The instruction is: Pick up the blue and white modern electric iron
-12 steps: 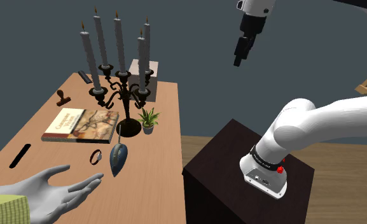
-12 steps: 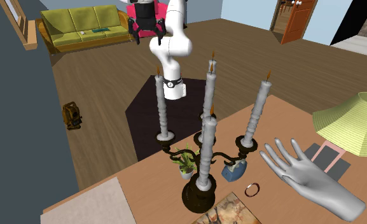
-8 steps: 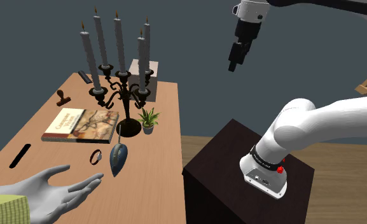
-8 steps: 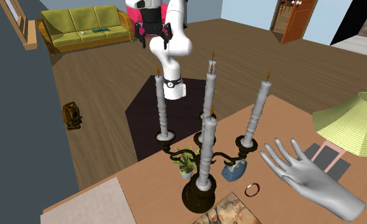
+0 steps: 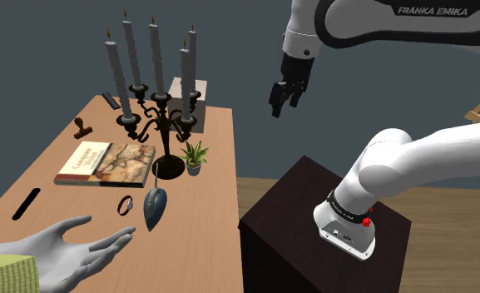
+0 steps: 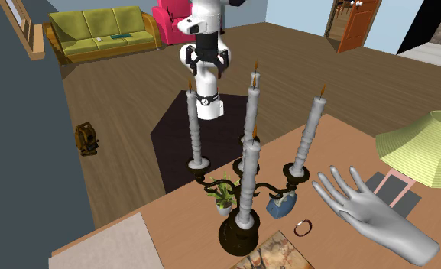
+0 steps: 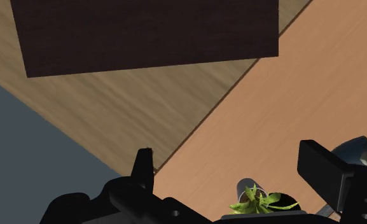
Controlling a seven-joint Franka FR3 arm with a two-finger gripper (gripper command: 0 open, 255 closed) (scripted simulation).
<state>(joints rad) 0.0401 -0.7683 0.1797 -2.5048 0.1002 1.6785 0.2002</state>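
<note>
Approach step, with the grasp not yet begun. All-black hand high in the air, roughly above the edge of the counter nearest the dark stand. Hand released, two fingers spread wide, nothing between them.

Well below the hand and well apart from it, the iron: a blue-grey teardrop body with a white strip rising from its upper end, resting on the counter. Hard to tell whether flat or propped on its heel. Between hand and iron, a small potted plant. Just beside the plant, a black candelabra carrying five tall grey candles. Close beside the iron, on its side away from the hand, a small ring. Farther from the hand again, a book.

Seen along the hand itself: plant almost directly underneath, and a rounded blue-grey edge of the iron just outside one finger.

Likely next move: down and farther out over the counter, passing the plant and keeping clear of the candles. Then fingers lined up across the narrow width of the iron before closing. Probable hazards: brushing a candle on the descent, or nudging the plant.

Readable writing: "FRANKA EMIKA" in light capitals on a dark panel of the arm. Book cover with a title too small to read. No brand legible on the iron.
</note>
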